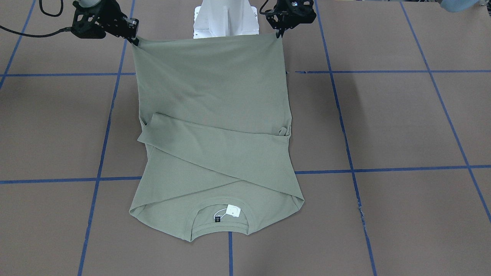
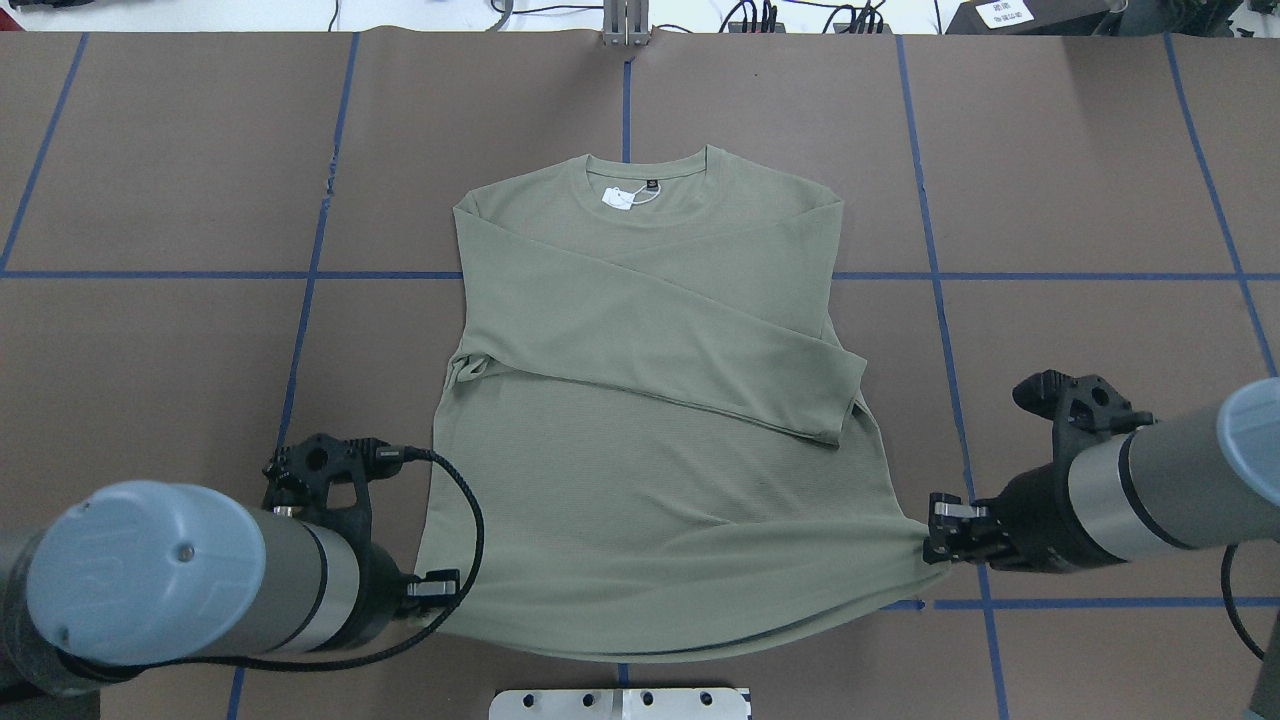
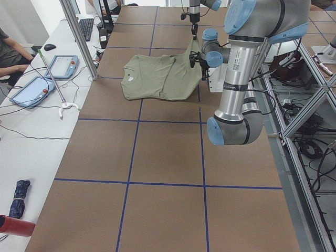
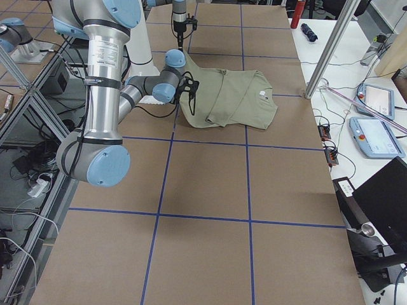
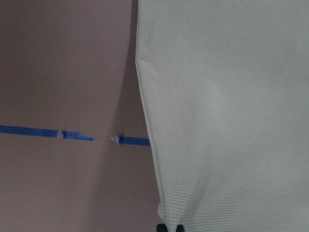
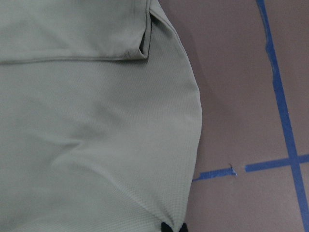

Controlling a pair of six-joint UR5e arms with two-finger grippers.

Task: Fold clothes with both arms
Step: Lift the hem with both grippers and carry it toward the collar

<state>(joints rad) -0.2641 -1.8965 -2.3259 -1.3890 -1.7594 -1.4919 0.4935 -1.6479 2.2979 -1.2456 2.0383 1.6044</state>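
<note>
An olive-green long-sleeved knit shirt [image 2: 640, 450] lies spread in the middle of a brown paper-covered desk [image 2: 160, 380] marked with a grid of blue tape lines [image 2: 1050, 275]. Its round neck points to the far side, away from the robot, and its hem lies on the near side, just in front of the robot's white metal pedestal [image 1: 224, 19]. Both sleeves are folded across the chest, one over the other. The upper sleeve slants down toward the robot's right, and its cuff reaches past the side seam. A small white hang tag [image 2: 618, 198] and a black neck label [image 2: 650, 184] sit inside the collar.

The black two-finger left pincer [image 2: 432, 585] is closed on the hem corner at the robot's left. The black two-finger right pincer [image 2: 935, 540] is closed on the hem corner at the robot's right. The hem hangs in a shallow curve between them. In the side views the gripped edge is raised off the desk, while the neck end lies flat.
</note>
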